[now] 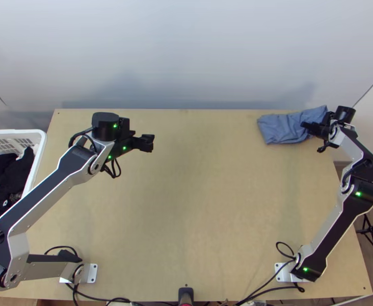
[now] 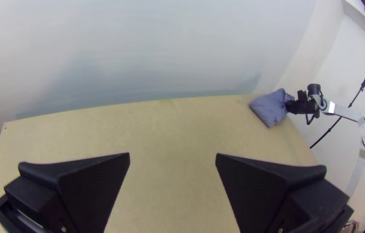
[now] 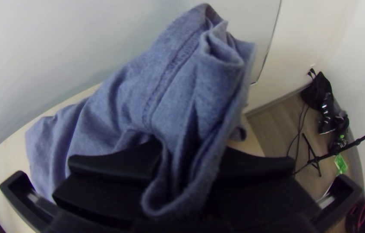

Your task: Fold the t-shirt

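Probably was setting aside the blue T-shirt, pinched in the right gripper with the left gripper spread, and next needed to release.

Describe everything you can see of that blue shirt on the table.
The t-shirt is greyish blue, in soft-looking fabric with a stitched seam. It lies bunched, with creases and loose folds, at the table's far right corner. The right end effector grips a gathered part; its collar isn't identifiable.

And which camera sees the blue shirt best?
The right wrist view: the blue shirt is close, seam and folds showing. The top and left wrist views show it smaller, far right on the table.
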Controlling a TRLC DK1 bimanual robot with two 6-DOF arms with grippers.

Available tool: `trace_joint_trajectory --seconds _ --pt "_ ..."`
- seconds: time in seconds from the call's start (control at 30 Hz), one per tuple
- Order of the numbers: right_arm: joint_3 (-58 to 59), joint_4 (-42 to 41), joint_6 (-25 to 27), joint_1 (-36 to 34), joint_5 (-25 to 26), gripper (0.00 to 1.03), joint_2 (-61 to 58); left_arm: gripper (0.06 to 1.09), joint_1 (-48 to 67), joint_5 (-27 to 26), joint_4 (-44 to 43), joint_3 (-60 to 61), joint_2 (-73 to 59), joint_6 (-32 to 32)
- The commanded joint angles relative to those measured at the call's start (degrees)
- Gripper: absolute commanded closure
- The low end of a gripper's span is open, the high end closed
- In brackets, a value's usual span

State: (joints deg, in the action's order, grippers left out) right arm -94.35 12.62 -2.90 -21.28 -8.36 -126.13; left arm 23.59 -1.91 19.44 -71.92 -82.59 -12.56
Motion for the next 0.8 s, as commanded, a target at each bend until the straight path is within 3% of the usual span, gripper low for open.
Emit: trace_joint_trajectory --seconds 0.0,0.33,0.4,0.43,0.47,0.53,0.57,0.63,0.77 --pt "-6.8 -0.1 0.5 -1.6 2.1 1.0 -5.5 0.12 -0.4 0.0 0.0 1.2 0.8 0.1" --pt "-5.8 1.4 0.3 -0.9 2.0 1.0 -4.8 0.12 -0.4 0.0 0.0 1.6 0.8 0.0" --pt "-3.2 1.7 0.3 -0.8 2.0 0.94 -2.7 0.12 -0.7 0.0 0.0 1.8 1.1 0.0" --pt "-1.9 1.7 0.4 -0.8 2.0 0.88 -1.7 0.12 -0.9 0.0 0.0 2.0 1.3 0.0" --pt "-0.7 1.8 0.4 -0.7 2.0 0.76 -0.6 0.12 -1.1 -0.1 0.0 2.1 1.4 -0.2" --pt "2.0 1.9 0.2 -0.6 2.0 0.28 1.8 0.12 -1.1 -0.1 0.1 2.5 1.6 -0.4" --pt "3.0 1.9 0.2 -0.6 2.0 0.13 2.9 0.12 -1.1 -0.1 0.1 2.8 2.1 -0.5" --pt "4.9 1.9 0.5 -0.7 2.0 0.03 5.1 0.12 -1.0 -0.1 0.1 3.3 2.8 -0.5" --pt "9.7 1.8 1.1 -1.4 2.0 0.03 11.3 0.12 -1.0 -0.1 0.1 3.8 4.1 -0.5"
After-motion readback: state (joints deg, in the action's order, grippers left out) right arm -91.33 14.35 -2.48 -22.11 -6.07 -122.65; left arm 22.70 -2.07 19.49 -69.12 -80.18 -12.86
